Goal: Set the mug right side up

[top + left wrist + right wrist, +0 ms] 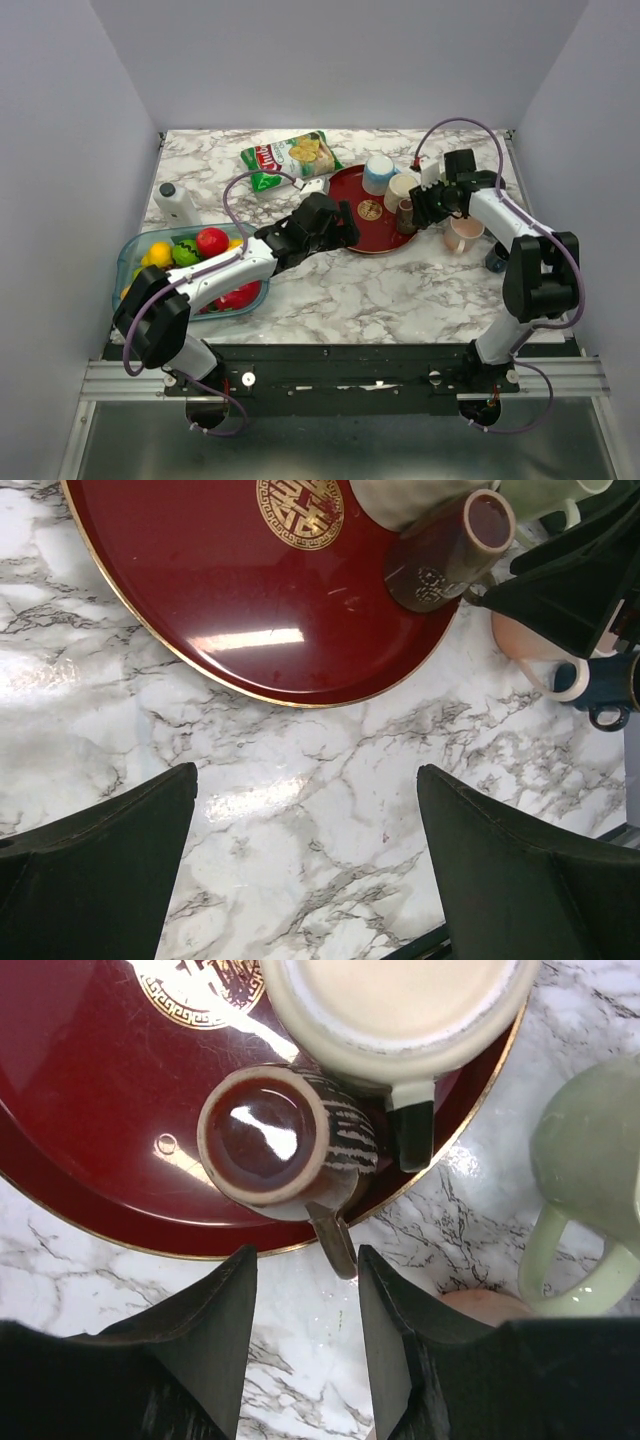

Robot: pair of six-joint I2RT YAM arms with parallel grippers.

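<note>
All three views show the mug (285,1140), its handle (335,1242) jutting off the tray (80,1110) into the released right end effector (305,1260); left end effector (307,775) released beside the tray.

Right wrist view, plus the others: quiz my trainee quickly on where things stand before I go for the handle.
1. True or false: the right gripper is shut on the brown mug handle.
2. The brown mug stands on: A the red tray; B the chip bag; C the fruit container.
3. Fill in: the ___ gripper hangs open over bare table beside the tray.
Key: 1 false, its open fingers flank the handle; 2 A; 3 left gripper.
</note>
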